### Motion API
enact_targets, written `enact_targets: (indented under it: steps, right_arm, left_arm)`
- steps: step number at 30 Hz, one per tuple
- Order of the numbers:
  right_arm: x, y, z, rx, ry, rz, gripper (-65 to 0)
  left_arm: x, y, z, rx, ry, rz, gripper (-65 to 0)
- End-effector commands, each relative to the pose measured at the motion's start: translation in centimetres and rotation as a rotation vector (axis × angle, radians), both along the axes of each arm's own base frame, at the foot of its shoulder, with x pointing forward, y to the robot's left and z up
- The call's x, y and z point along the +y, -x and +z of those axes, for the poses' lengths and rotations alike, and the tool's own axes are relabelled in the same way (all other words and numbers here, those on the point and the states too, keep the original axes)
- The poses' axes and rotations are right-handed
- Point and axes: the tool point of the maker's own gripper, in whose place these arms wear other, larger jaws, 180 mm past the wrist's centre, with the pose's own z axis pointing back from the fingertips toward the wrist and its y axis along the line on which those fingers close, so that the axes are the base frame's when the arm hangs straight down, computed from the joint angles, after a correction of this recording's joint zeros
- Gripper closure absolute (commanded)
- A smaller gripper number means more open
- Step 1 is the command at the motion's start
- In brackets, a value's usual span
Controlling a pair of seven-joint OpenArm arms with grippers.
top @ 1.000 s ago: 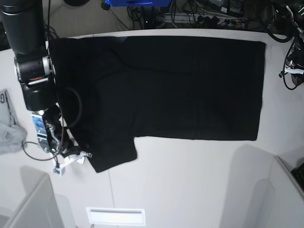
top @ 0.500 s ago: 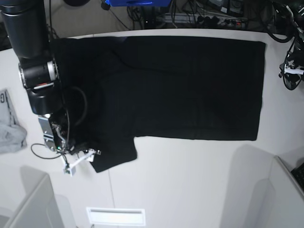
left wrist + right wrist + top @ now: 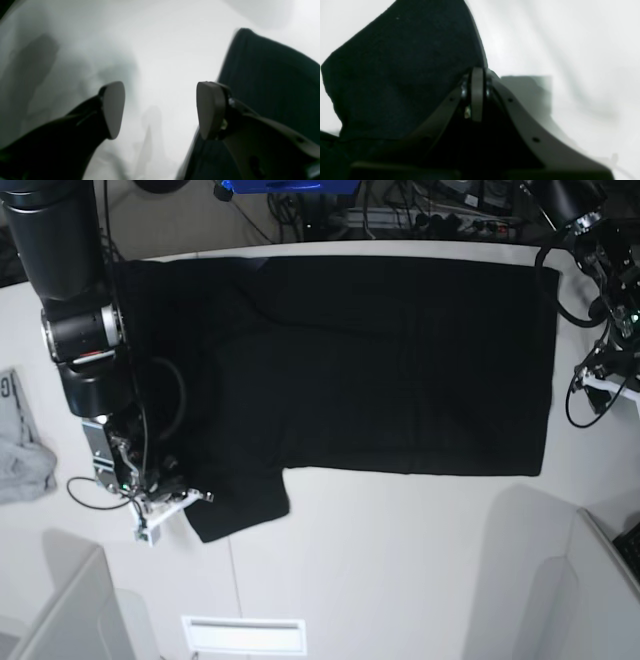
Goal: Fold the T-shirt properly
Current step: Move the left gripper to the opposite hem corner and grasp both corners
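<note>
White desk [image 3: 400, 560] carries the T-shirt [image 3: 380, 360] lengthwise; your right fingers [image 3: 477, 97] pinch its sleeve, left fingers [image 3: 113, 110] opening above its hem.

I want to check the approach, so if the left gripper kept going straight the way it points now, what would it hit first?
Most likely the bare white table. The left gripper is open and aimed there; the black T-shirt lies just beside its right finger. Depth is blurry.
</note>
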Motion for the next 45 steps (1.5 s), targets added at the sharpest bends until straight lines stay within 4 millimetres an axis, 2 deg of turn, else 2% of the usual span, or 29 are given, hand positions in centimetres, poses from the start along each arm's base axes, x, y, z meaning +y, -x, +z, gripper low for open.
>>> enact_targets:
  steps: [1,4,7,11,15,19,23,27,31,36,43,44,45]
  right_arm:
    - [-0.1,-1.2,1.5,-0.029,0.001,0.006,0.0]
    - [-0.2,-1.2,1.4,-0.027,0.0,0.004,0.0]
    - [-0.1,-1.2,1.5,-0.029,0.0,0.005,0.0]
    - [-0.1,-1.3,1.6,-0.031,0.0,0.005,0.0]
    - [-0.2,-1.3,1.6,-0.03,0.0,0.005,0.0]
    - [-0.1,-1.4,1.7,-0.032,0.0,0.005,0.0]
    - [-0.2,-1.3,1.6,-0.03,0.003,0.007,0.0]
    - [-0.3,-1.1,1.4,-0.026,0.002,0.004,0.0]
    - [-0.3,-1.1,1.4,-0.026,0.004,0.004,0.0]
    - [-0.8,-1.1,1.4,-0.025,0.011,0.001,0.0]
    - [-1.0,-1.1,1.5,-0.026,0.014,0.001,0.0]
    - [-1.0,-1.0,1.4,-0.025,0.014,0.0,0.0]
    - [-1.0,-1.0,1.3,-0.023,0.015,-0.001,0.0]
  left_arm:
    - [0.8,-1.3,1.5,-0.037,-0.034,-0.002,-43.6]
    - [0.9,-3.6,0.7,-0.038,0.006,-0.004,-43.6]
    - [0.0,-6.6,-0.4,-0.013,0.04,-0.052,-43.6]
    - [-0.7,-9.7,-0.9,0.0,0.082,-0.076,-43.6]
    - [-0.8,-11.7,-1.2,-0.001,0.133,-0.067,-43.6]
    - [-2.6,-13.8,-2.4,0.041,0.17,-0.107,-43.6]
    - [-3.1,-15.2,-3.6,0.056,0.189,-0.117,-43.6]
    - [-3.9,-16.1,-5.3,0.082,0.197,-0.135,-43.6]
    - [-4.2,-15.9,-6.7,0.119,0.225,-0.127,-43.6]
    - [-4.4,-16.5,-6.4,0.085,0.217,-0.129,-43.6]
    - [-4.4,-16.1,-6.9,0.096,0.219,-0.128,-42.1]
    - [-4.5,-16.1,-7.0,0.099,0.222,-0.128,-40.2]
    - [-4.6,-15.9,-7.4,0.106,0.228,-0.127,-35.2]
